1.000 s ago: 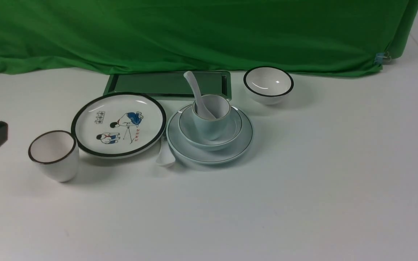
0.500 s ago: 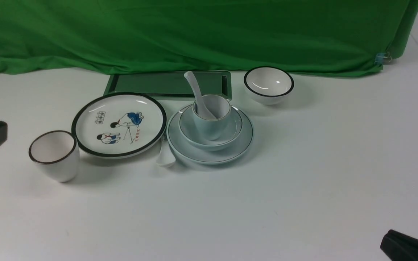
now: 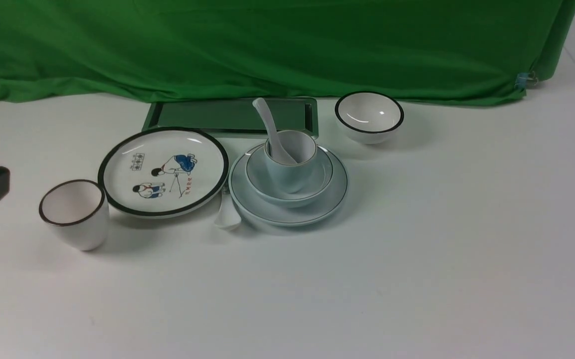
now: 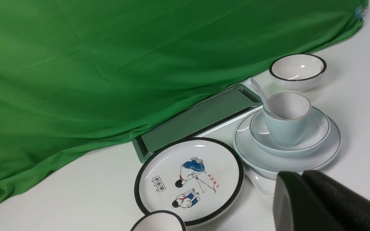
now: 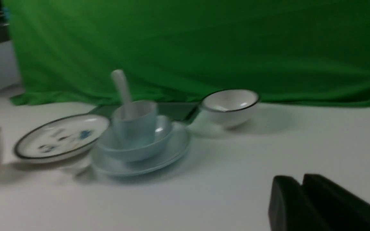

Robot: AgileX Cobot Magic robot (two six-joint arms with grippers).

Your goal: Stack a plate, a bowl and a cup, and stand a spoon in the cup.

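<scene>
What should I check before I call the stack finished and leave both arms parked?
1. Pale blue-green round plate flat on the white table: ok.
2. Wide pale blue bowl seated on that plate: ok.
3. Small pale blue handleless cup upright inside the bowl: ok.
4. White glossy ceramic spoon standing in the cup, handle up and leaning on the rim: ok.
5. Left gripper and right gripper well away from the stack, holding nothing: ok.
6. Second white spoon lying on the table by the plate's edge, not touching it: cannot tell.
</scene>
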